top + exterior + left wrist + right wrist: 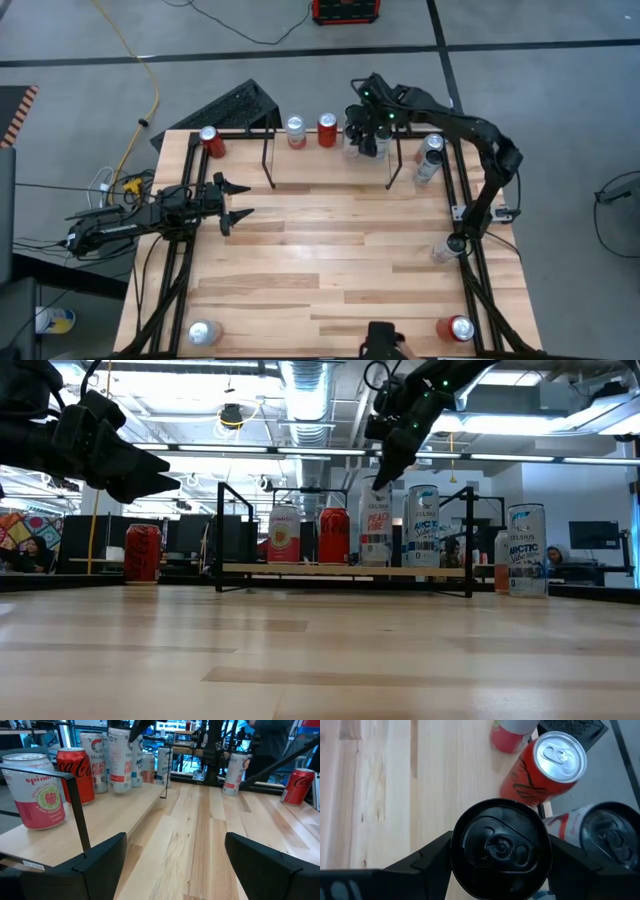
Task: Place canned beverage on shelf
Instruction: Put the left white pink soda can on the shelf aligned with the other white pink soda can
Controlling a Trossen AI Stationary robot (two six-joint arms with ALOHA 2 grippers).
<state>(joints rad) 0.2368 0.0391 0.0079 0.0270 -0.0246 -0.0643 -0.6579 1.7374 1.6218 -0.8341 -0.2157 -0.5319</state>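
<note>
right hand gripping black-topped can (over shelf)

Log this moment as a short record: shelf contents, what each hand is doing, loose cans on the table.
shelf: holds a pink-and-white can, a red can and tall cans at its right end
right hand: over the shelf's right end, fingers on either side of a black-topped can
left hand: open, empty, at the table's left edge
loose cans: one red can at the far left corner, others near the right rail and near corners
</note>
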